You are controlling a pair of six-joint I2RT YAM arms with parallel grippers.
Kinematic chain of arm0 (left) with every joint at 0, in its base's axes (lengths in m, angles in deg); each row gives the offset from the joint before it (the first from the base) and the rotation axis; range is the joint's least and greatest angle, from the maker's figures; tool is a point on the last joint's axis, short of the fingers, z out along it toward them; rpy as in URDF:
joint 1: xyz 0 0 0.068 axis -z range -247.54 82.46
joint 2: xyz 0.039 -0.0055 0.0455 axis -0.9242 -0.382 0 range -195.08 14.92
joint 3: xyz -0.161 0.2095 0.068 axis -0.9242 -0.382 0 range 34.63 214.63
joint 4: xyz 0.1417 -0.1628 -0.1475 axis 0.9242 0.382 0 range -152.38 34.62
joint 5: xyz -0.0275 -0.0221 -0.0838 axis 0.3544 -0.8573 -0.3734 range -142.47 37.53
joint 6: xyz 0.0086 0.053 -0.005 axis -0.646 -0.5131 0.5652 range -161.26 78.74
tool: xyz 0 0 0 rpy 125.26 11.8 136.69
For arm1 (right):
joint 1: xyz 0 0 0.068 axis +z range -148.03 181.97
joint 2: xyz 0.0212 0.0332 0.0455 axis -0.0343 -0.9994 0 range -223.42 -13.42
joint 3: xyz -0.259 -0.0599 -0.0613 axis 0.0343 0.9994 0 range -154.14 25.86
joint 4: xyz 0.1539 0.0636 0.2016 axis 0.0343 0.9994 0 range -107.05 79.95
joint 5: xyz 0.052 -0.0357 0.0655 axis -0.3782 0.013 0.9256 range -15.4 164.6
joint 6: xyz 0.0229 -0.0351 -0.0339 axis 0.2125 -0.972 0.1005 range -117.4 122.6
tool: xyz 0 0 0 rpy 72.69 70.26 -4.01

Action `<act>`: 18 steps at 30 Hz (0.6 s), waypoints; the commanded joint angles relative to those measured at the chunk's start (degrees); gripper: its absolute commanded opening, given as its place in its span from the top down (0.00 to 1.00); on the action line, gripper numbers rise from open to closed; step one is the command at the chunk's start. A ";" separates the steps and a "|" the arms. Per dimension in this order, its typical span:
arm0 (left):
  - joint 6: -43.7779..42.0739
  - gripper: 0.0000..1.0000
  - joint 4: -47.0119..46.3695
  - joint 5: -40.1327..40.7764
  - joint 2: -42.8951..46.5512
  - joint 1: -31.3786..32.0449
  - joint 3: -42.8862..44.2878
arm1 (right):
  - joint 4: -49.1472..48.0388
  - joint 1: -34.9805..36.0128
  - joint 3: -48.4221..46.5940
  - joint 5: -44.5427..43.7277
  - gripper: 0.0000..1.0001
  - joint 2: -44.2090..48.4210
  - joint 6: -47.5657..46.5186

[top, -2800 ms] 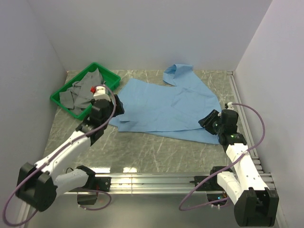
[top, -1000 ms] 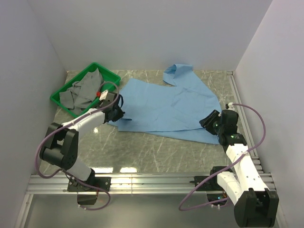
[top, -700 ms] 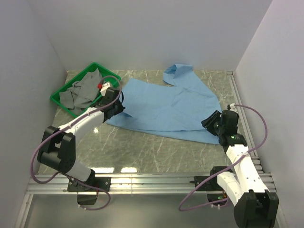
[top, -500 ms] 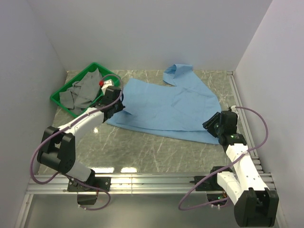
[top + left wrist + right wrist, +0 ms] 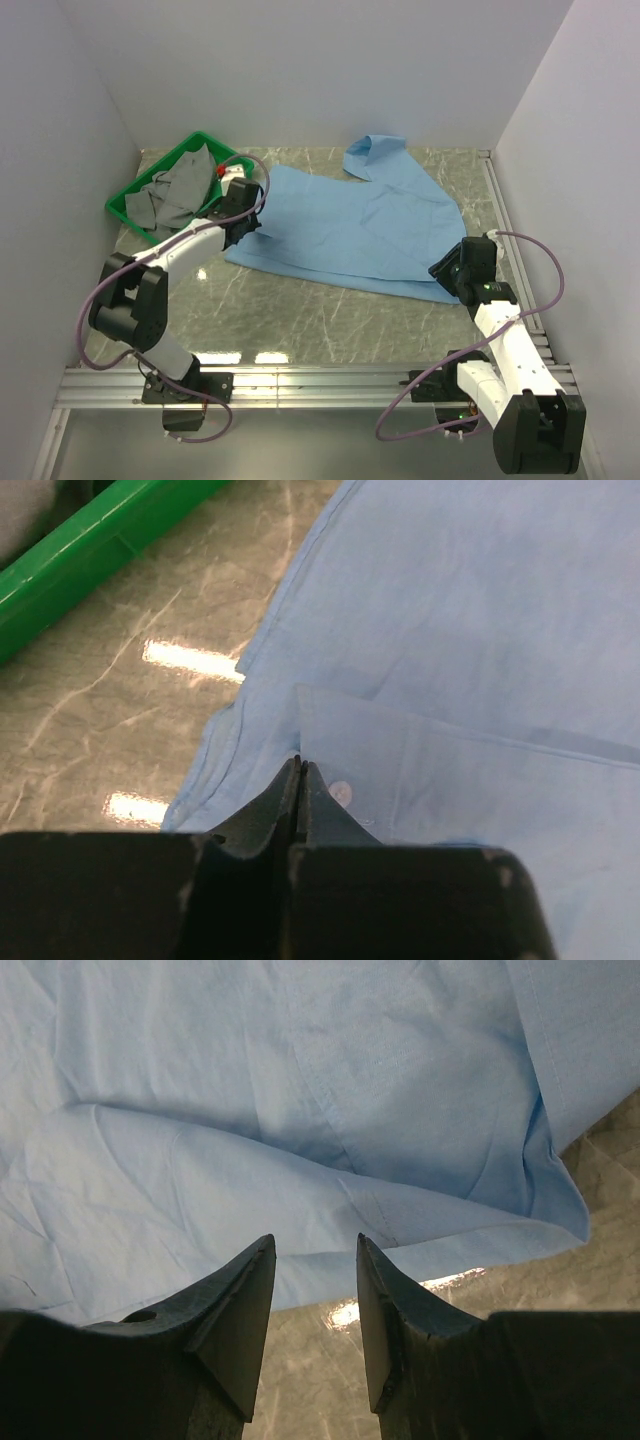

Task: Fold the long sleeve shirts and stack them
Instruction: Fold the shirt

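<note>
We find shirt [image 5: 350,225] spread on table [image 5: 300,320], centre to right, one end reaching toward far wall. Left of it, at far left corner, we see tray [image 5: 113,208] with cloths [image 5: 170,190] inside. Left gripper [image 5: 246,224] sits between tray and shirt, tips at shirt's left edge. We place right gripper [image 5: 443,270] at shirt's near right corner, over its hem. Strip of table lies between shirt and rail [image 5: 320,382], which runs along near edge.
</note>
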 commanded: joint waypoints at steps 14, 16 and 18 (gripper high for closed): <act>-4.75 0.52 1.00 7.64 -5.83 0.26 6.54 | -0.08 -0.22 -0.45 -1.01 0.54 3.43 -2.29; -4.31 0.41 1.18 7.91 -5.48 0.26 7.16 | -1.65 -0.22 -0.45 0.57 0.54 4.31 -3.09; -3.34 0.30 2.93 7.47 -4.60 0.18 8.31 | -2.89 0.05 -0.45 4.43 0.54 4.93 -4.23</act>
